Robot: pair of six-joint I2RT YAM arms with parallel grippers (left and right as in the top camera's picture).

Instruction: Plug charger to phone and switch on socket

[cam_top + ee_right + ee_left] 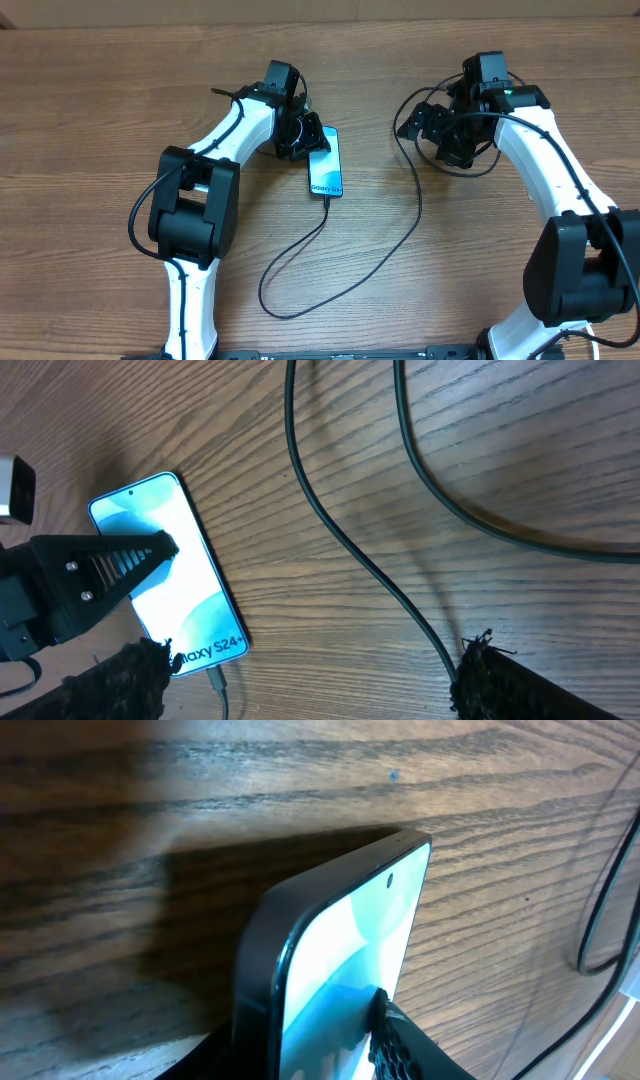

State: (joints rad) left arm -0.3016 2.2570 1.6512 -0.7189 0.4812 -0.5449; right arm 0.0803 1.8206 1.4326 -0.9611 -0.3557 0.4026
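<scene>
Left gripper: appears clamped on the upper end of the phone. In the left wrist view one ribbed pad presses on the screen, and a dark finger sits against the phone's left edge at the bottom of the frame. How firm the grip is cannot be told.

Right gripper: jaws wide apart and holding nothing. Its two fuzzy black fingertips sit at the lower left and lower right of the right wrist view, with table, the phone's lower corner and its charging cable between them. In the overhead view it hangs at the upper right, well apart from the phone.

Phone: lies just left of centre in the overhead view with its cyan screen up. Its long axis runs top to bottom of the frame, and the "Galaxy S24+" text is at the lower end.

Charger: the connector meets the phone's lower end and looks seated, though the joint is small in frame. From there the thin black cable runs down and left, loops round near the bottom centre, then climbs to the upper right under the right arm. One strand passes just beside the right-hand fingertip of the right gripper. The plug end cannot be made out.
</scene>
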